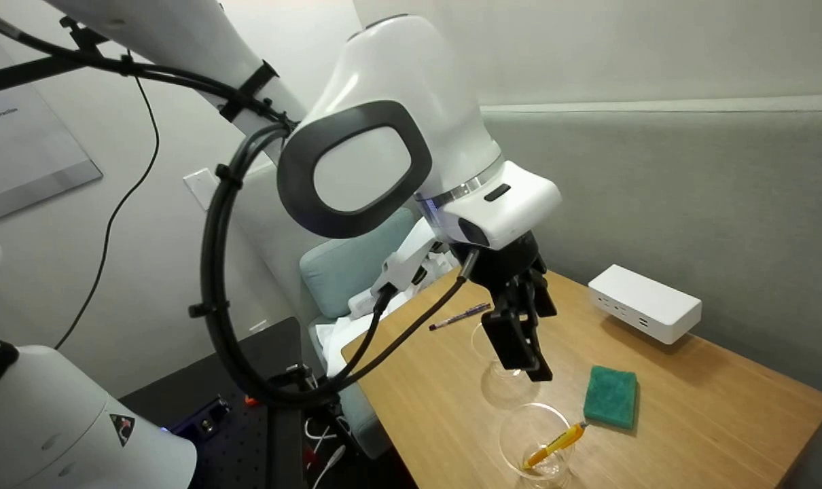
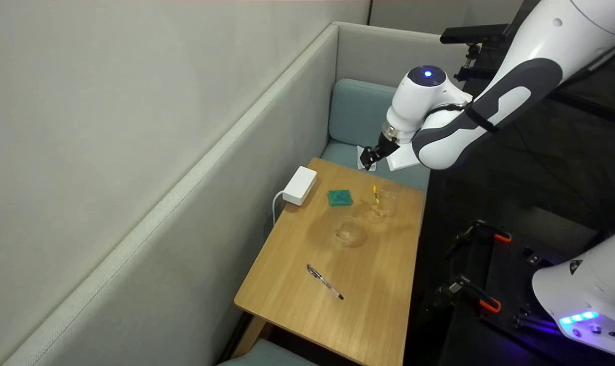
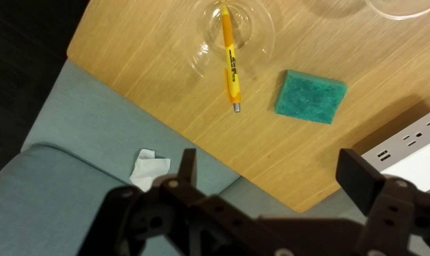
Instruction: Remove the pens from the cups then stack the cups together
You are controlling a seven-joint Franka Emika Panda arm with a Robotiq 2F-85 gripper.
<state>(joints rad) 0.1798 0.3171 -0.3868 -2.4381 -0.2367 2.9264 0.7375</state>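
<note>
Your hand (image 3: 269, 161) is spread wide near the counter's (image 3: 252, 151) edge, the cup's (image 3: 250, 37) yellow pen (image 3: 232, 58) clear of the sponge (image 3: 310, 96).

The table (image 3: 259, 142) looks wooden, the pad (image 3: 311, 96) rough, the cups (image 3: 262, 33) glossy, perhaps plastic.

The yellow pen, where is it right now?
In the wrist view, the yellow pen leans in a clear cup at top centre, with the green pad to its right.
</note>
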